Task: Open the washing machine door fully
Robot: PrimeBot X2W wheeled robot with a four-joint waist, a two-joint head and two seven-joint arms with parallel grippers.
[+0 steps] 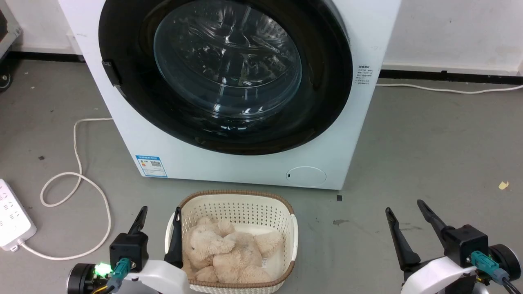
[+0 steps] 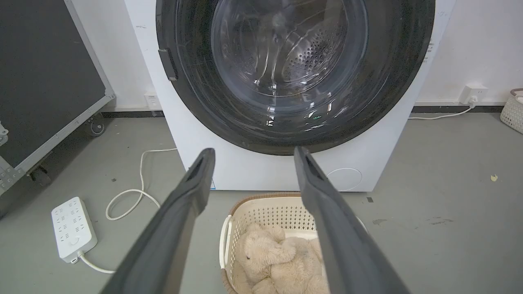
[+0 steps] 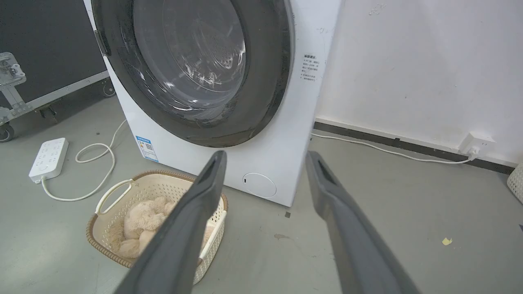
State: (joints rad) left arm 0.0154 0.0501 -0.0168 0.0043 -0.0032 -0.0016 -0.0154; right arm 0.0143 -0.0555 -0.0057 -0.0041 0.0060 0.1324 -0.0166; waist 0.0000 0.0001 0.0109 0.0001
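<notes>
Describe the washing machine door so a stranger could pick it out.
Find the white washing machine behind the basket. The washing machine door is its big round front panel; unlike the small white flap below, it has a glossy black rim around clear glass.

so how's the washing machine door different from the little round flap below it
The washing machine door is large, spanning nearly the whole front; the service flap is small and low. The door is glossy black around clear glass; the flap is plain white. Both are round and shut.
</notes>
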